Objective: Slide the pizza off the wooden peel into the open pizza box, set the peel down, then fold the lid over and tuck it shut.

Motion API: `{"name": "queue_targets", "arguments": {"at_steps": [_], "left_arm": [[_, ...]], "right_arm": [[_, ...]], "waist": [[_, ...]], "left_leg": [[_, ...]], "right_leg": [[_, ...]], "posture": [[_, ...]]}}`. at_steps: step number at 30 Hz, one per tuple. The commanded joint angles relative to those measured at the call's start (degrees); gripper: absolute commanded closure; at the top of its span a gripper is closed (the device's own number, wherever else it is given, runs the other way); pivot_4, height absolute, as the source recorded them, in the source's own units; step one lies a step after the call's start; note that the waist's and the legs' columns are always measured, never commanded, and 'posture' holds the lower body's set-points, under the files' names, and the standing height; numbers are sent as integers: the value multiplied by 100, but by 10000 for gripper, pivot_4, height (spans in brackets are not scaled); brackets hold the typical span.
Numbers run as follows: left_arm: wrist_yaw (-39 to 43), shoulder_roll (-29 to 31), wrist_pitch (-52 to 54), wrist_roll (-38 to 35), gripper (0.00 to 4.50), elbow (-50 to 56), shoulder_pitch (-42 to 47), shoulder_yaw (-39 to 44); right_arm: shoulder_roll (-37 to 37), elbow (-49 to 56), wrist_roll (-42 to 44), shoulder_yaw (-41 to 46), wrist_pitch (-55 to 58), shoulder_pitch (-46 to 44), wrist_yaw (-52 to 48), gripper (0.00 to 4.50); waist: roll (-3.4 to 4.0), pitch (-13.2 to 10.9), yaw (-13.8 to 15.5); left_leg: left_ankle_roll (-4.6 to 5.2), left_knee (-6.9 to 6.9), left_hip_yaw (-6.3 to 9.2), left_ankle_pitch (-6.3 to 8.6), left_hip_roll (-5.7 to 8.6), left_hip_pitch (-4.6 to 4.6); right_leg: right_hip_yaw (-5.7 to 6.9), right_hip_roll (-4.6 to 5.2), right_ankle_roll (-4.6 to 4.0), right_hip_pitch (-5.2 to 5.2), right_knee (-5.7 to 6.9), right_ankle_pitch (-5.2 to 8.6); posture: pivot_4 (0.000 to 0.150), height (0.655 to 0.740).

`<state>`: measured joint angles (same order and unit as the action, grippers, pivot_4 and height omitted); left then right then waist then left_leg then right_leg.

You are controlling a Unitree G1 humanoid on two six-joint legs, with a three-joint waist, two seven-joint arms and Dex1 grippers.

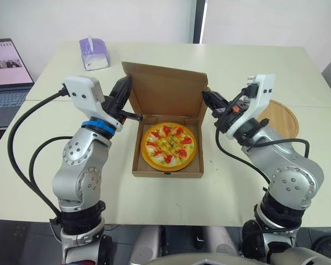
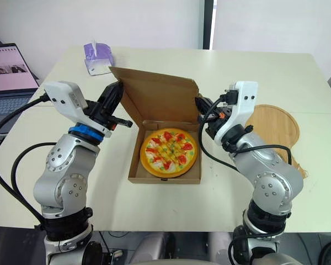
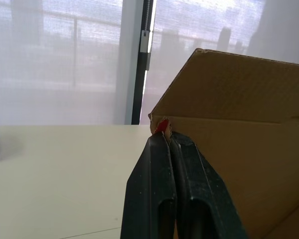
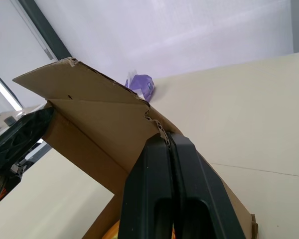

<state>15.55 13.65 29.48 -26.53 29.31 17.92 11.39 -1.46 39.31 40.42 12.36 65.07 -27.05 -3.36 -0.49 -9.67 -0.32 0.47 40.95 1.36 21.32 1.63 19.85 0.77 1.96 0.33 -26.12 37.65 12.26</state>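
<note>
Near the tabletop's (image 1: 248, 63) middle, the pizza (image 1: 169, 144) already lies flat in the box (image 1: 168, 174), and the peel (image 1: 284, 118) rests toward the right edge, so we judge folding the lid to be the step in hand. The lid (image 1: 168, 91) stands nearly upright. Our left gripper (image 1: 124, 87) sits at its left edge and our right gripper (image 1: 206, 96) at its right edge, each claw narrowed to a tight pinch, seemingly on the cardboard. We should bring both sides forward and down together at an even pace, so the lid does not twist, keep clear of the pizza, then tuck the free edge inside the box.
</note>
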Motion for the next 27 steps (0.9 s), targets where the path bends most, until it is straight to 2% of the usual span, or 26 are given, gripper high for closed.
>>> {"name": "queue_targets", "arguments": {"at_steps": [1,12,27], "left_arm": [[391,5,-7,-326,44520,450,-113,-502],[313,215,385,-1077,44520,1336,-1195,-309],[215,848,470,-1822,44520,1872,-1984,298]], "right_arm": [[15,77,380,-416,101,53,-207,45000],[-264,255,533,-545,-50,425,-213,45000],[-571,598,1821,-422,13,1156,-22,45000]], "waist": [[-1,1,0],[-11,12,-1],[-15,16,-19]], "left_leg": [[0,0,0,0,0,0],[2,-1,1,1,-1,-6],[4,-9,2,2,-14,-8]], "right_leg": [[0,0,0,0,0,0],[-1,0,0,8,-3,1],[0,-16,-4,9,-7,4]], "posture": [[1500,7251],[1500,7251],[1500,7251]]}}
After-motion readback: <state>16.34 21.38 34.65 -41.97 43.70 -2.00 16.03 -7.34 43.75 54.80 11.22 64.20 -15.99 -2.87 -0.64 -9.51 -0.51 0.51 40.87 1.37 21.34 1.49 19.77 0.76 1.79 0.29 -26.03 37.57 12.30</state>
